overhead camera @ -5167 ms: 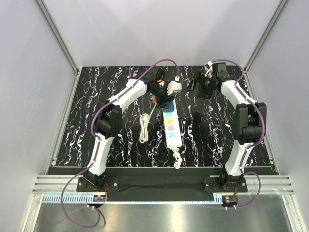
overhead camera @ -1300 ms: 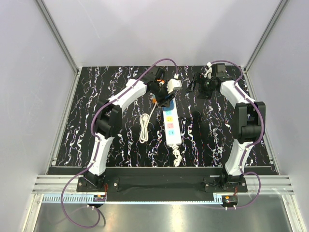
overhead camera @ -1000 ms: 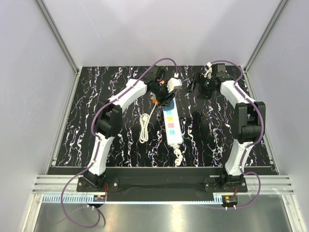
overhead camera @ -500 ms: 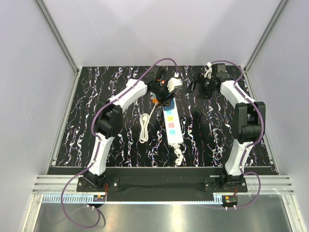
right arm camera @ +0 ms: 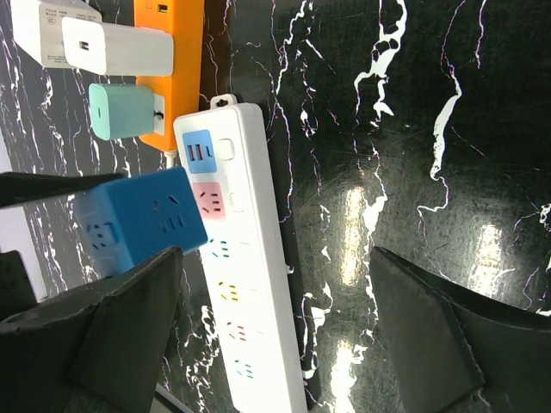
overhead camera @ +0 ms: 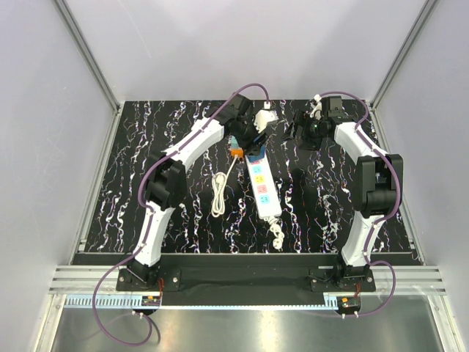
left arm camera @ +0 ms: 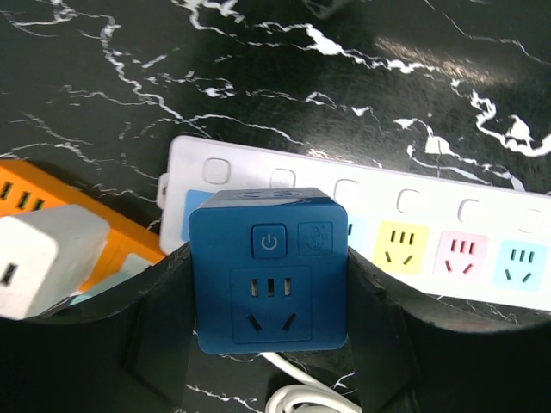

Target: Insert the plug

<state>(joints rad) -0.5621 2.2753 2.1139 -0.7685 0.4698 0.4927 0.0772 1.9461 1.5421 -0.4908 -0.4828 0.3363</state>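
Note:
The blue cube plug (left arm camera: 271,268) sits between my left gripper's (left arm camera: 269,288) two black fingers, its socket face toward the camera. It hangs over the far end of the white power strip (left arm camera: 448,249), covering that end's first socket; I cannot tell if it touches. In the right wrist view the plug (right arm camera: 142,219) shows beside the strip (right arm camera: 245,292). From the top, my left gripper (overhead camera: 245,141) is over the far end of the strip (overhead camera: 264,189). My right gripper (right arm camera: 275,340) is open and empty, hovering to the right (overhead camera: 304,132).
An orange power strip (right arm camera: 169,60) lies beyond the white one, with white cube adapters (right arm camera: 95,39) and a mint adapter (right arm camera: 120,110) on it. A coiled white cable (overhead camera: 218,194) lies left of the white strip. Grey walls enclose the black marbled table (overhead camera: 330,213).
My left gripper has moved toward the back with the plug. The white power strip has swung, its near end shifting to the right. The right arm has stayed put.

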